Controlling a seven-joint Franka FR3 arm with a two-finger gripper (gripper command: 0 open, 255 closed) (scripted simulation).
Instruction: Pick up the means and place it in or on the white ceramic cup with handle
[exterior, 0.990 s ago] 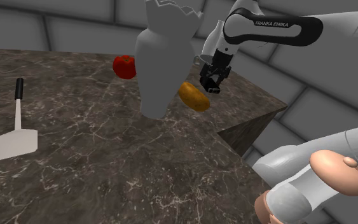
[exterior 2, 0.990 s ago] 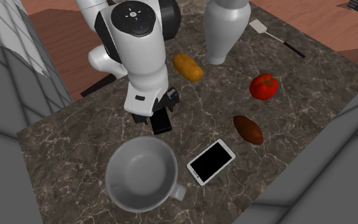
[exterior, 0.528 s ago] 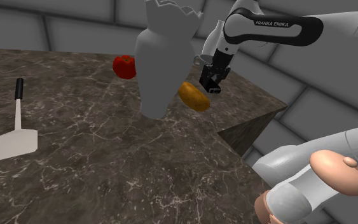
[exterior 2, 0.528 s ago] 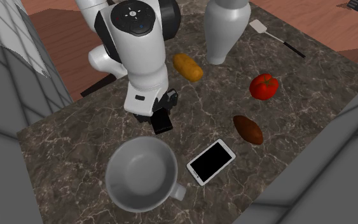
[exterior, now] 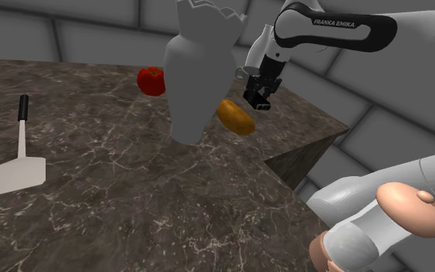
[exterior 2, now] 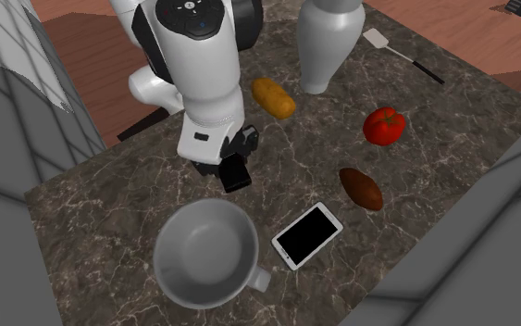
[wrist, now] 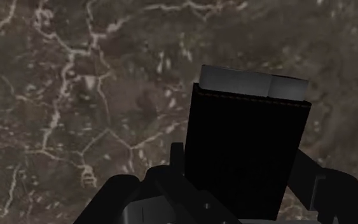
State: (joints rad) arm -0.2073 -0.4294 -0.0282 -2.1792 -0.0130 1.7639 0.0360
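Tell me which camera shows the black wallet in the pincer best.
The wrist view: the wallet stands close up, its stitched edge and grey top plain. The second exterior view shows it as a small black slab from above; in the shoulder view it merges with the dark pincer.

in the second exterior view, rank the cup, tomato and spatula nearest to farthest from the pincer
From the pincer, shut on the black flat case:
1. white cup, just below it in the picture.
2. red tomato, off to the right.
3. spatula, far at the upper right.
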